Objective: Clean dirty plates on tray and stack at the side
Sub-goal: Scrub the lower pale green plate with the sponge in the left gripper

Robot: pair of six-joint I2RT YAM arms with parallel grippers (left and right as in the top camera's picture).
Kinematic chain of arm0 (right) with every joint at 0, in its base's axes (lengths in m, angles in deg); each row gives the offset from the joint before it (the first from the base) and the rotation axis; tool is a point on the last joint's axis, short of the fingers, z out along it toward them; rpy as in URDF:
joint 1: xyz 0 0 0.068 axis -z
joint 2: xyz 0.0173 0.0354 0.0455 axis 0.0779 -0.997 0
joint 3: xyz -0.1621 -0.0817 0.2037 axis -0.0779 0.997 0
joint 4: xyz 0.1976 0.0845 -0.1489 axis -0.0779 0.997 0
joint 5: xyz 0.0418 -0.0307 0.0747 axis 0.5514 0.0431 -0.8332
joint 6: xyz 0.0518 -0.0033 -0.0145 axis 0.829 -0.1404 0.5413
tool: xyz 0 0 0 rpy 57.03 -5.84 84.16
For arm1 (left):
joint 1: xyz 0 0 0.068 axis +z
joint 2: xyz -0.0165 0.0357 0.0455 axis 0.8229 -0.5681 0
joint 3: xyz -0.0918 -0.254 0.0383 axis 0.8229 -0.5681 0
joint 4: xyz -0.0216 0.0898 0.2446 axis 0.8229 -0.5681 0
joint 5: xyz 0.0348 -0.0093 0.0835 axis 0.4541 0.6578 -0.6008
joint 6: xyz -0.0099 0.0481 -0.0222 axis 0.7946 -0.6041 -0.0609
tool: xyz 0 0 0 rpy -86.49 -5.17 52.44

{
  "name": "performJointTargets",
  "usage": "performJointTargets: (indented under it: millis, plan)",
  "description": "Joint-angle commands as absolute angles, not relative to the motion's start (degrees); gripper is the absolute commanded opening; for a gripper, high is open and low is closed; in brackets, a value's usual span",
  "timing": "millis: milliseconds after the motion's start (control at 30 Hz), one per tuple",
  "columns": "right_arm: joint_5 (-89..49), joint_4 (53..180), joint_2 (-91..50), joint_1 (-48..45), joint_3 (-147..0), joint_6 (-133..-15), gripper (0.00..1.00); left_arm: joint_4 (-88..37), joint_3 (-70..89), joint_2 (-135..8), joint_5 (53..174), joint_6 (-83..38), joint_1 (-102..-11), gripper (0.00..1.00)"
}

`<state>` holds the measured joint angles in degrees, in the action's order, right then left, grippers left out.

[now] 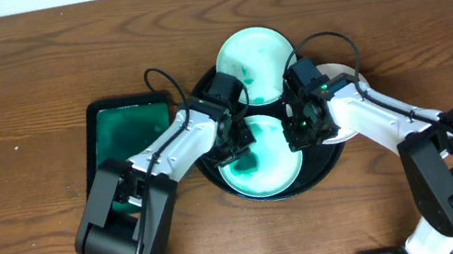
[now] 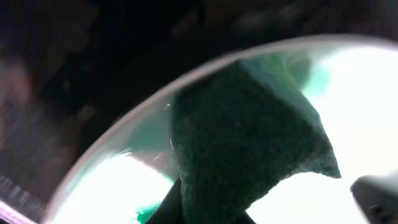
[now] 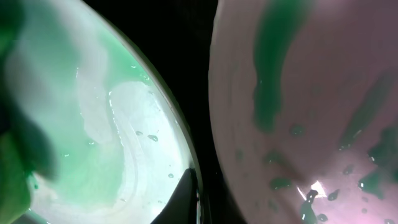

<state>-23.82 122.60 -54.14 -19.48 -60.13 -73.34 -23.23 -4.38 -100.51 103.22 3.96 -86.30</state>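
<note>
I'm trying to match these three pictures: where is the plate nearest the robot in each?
Overhead: nearest plate, at the front of the black tray.
Left wrist: fills the lower right, under a green sponge.
Right wrist: left half.
Shared landmark: the tray, the dark gap in the right wrist view.

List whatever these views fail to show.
- Overhead: right arm covers most of the right-hand plate.
- Overhead: jaws of left end effector and right end effector hidden under their own bodies.
- Left wrist: green pad fills the blurred view, hiding the grip.
- Right wrist: one fingertip only, cut off.
</note>
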Motion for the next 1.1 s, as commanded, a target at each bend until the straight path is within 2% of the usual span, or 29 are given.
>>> performJointTargets:
  millis: [0,133,300,500,633,800,1067]
  plan:
    - [-20.8,122.2,-55.3,-19.2,-59.5,-73.8,0.01,-17.6,-6.1,-103.8,94.3,5.1,-87.3,0.07]
    - [-20.8,122.2,-55.3,-19.2,-59.5,-73.8,0.01,-13.5,-6.1,-104.1,99.4,2.8,-91.2,0.07]
    - [-20.8,122.2,-55.3,-19.2,-59.5,-73.8,0.01,-16.7,-6.1,-104.2,100.6,2.7,-93.2,0.07]
    - [-20.8,122.3,-55.3,-19.2,-59.5,-73.8,0.01,-24.4,-5.8,-103.4,101.6,2.7,-89.6,0.07]
    - [-20.7,122.3,-55.3,-19.2,-59.5,-73.8,0.01,-30.9,-5.6,-101.4,97.6,2.4,-86.5,0.08]
    - [-20.6,122.2,-55.3,-19.2,-59.5,-73.8,0.01,-31.1,-5.6,-100.4,97.9,-1.3,-83.6,0.16]
    - [-20.6,122.2,-55.3,-19.2,-59.5,-73.8,0.01,-30.6,-5.7,-100.4,101.3,-4.3,-83.5,0.17]
